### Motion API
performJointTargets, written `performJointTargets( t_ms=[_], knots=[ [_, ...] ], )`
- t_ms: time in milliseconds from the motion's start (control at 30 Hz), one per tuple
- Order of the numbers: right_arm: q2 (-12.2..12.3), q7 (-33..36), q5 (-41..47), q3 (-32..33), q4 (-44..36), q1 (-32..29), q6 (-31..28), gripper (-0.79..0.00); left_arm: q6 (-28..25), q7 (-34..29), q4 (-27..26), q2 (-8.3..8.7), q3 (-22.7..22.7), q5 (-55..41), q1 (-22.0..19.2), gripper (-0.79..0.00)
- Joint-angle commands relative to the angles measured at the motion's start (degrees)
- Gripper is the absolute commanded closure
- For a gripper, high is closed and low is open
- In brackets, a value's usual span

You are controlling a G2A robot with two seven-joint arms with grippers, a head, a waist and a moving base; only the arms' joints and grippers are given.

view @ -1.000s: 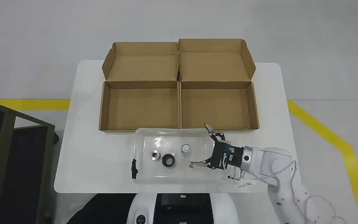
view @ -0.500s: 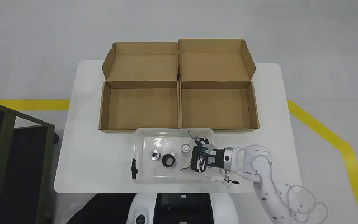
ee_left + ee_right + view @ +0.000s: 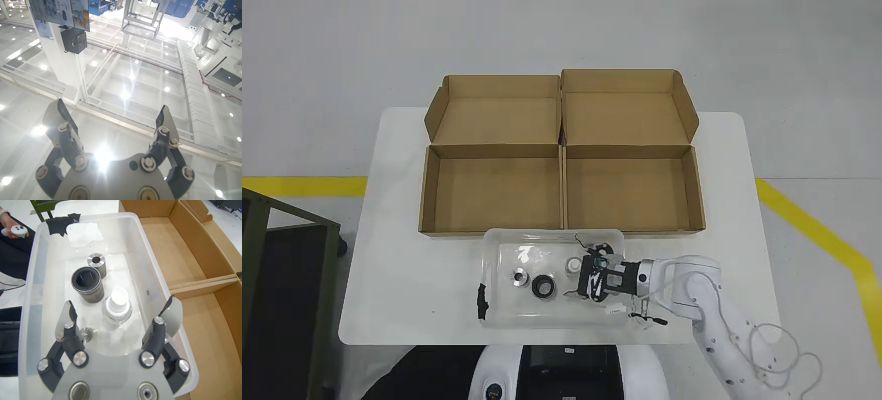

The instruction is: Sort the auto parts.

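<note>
right wrist view: the right gripper [image 3: 121, 301] hangs over one end of the clear plastic bin [image 3: 157, 275], its jaws spread wide and grasping nothing. nearest, a small shiny metal disc [image 3: 87, 333] lies on the bin floor just beside one jaw. a white-capped clear bottle [image 3: 117, 308] stands upright between the jaws, apart from both. just beyond it stands a linear bearing [image 3: 88, 289], a steel cylinder with a dark bore, and close behind that a smaller steel bushing [image 3: 96, 264], also upright. at the far end wall are a torn white paper scrap [image 3: 85, 234] and some black tape [image 3: 58, 222]. top view: the bin sits at the near edge of the white bench [image 3: 392, 250]; past it the left cardboard box [image 3: 492, 190] and the right cardboard box [image 3: 627, 190] lie open side by side, touching. left wrist view: the left gripper [image 3: 112, 105] points up at a ceiling, jaws released
</note>
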Motion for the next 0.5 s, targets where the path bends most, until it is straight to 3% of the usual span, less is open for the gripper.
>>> performJointTargets(
  t_ms=[0, 233, 300, 467],
  knots=[
    [0.1, 0.0, 0.0, 0.0, 0.3, 0.2, 0.3, -0.271, 0.0, 0.0, 0.0, 0.00, 0.0, 0.0, 0.0, -0.785],
    [0.5, 0.3, 0.0, -0.3, 0.5, 0.6, 0.5, -0.108, 0.0, 0.0, 0.0, 0.00, 0.0, 0.0, 0.0, -0.785],
    [0.6, 0.3, 0.0, -0.4, 0.3, 0.7, 0.4, 0.000, 0.0, 0.0, 0.0, 0.00, 0.0, 0.0, 0.0, -0.785],
    [1.1, -0.2, 0.5, 0.1, -2.1, 0.1, -1.3, 0.000, 0.0, 0.0, 0.0, 0.00, 0.0, 0.0, 0.0, -0.785]
  ],
)
